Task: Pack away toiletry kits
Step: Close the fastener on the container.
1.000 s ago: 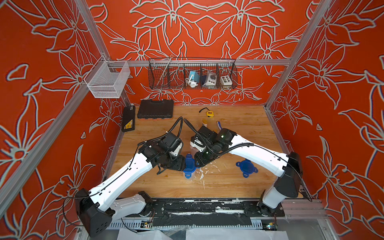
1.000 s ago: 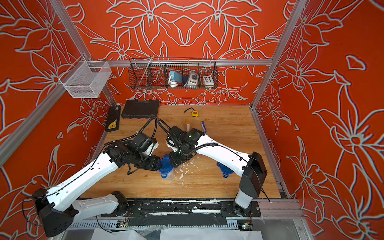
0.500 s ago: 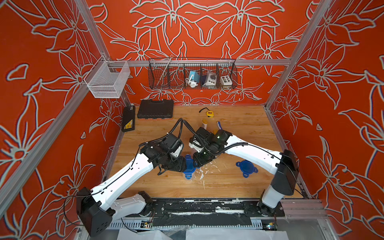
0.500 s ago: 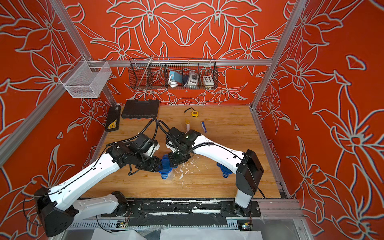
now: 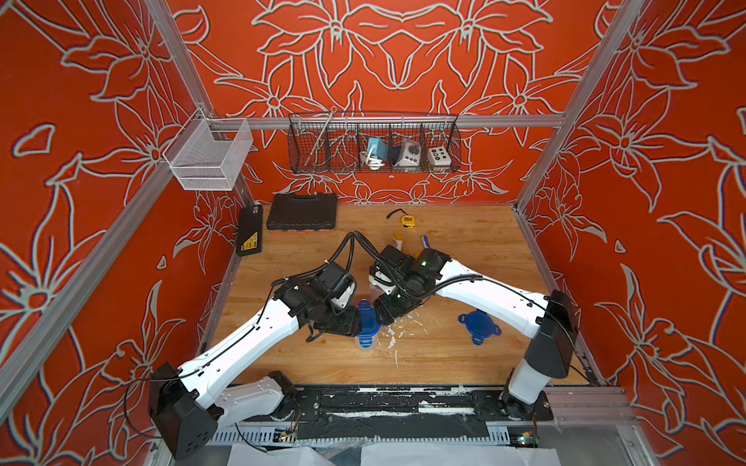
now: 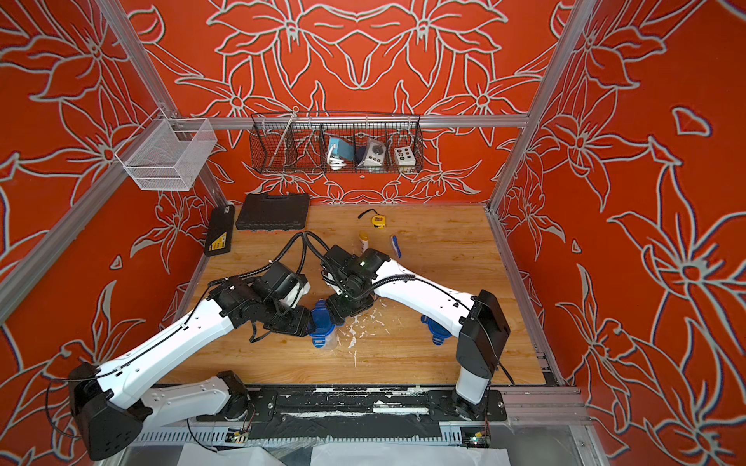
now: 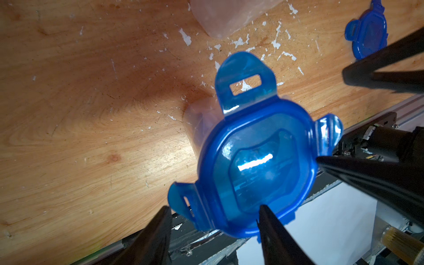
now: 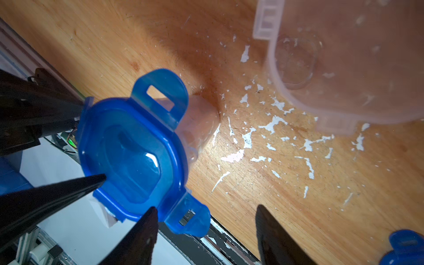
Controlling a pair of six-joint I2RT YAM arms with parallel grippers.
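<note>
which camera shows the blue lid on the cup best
The left wrist view: the blue lid fills the frame, its top face and three tabs clear. The right wrist view shows it large too, more from the side. In both top views it is small and partly covered.

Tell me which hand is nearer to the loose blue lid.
Right. Right hand: on the lidded cup's side facing the loose blue lid. Left hand: on the cup's far side.
</note>
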